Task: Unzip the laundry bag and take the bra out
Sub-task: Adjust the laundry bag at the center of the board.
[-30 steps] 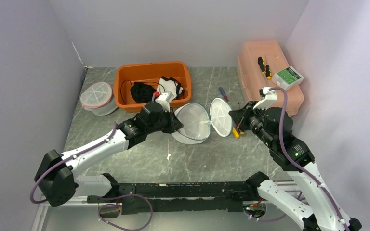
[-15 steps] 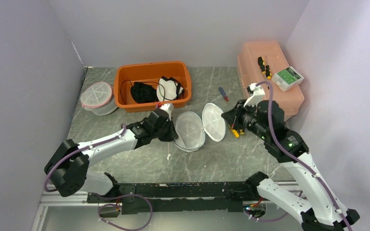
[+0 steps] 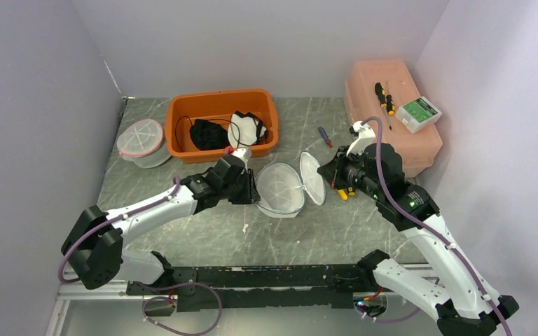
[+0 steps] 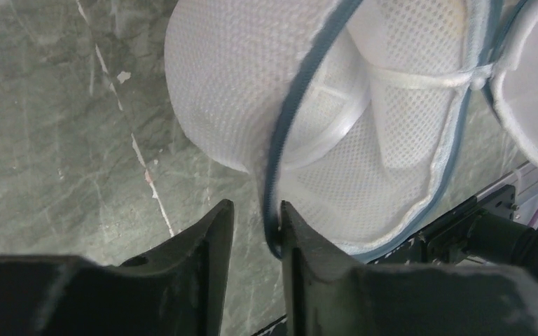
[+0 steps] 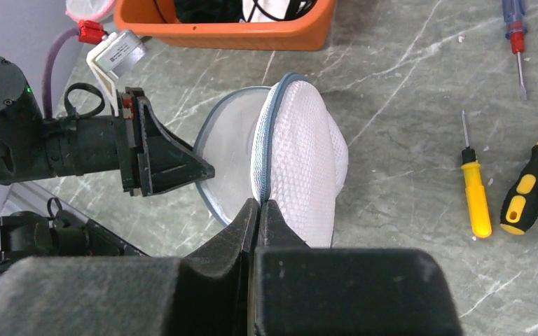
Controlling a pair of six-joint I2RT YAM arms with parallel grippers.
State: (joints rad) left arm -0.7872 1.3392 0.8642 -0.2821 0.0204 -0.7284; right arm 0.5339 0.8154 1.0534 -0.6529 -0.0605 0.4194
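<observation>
Laundry bag (image 3: pixel 280 190) gaped unzipped | left hand (image 4: pixel 255 222) stood apart astride its rim | right hand (image 5: pixel 260 210) clamped the other rim (worth holding taut) | mouth wanted spreading wide.

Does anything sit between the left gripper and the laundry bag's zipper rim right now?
Nothing visible does. The left gripper has its jaws slightly apart around the blue zipper rim of the laundry bag. The right gripper is shut on the other half's rim.

Laundry bag (image 3: pixel 280 190) mid-table, bin (image 3: pixel 217 98) behind it, screwdrivers (image 5: pixel 476 199) to its right, box (image 3: pixel 371 73) beyond
</observation>
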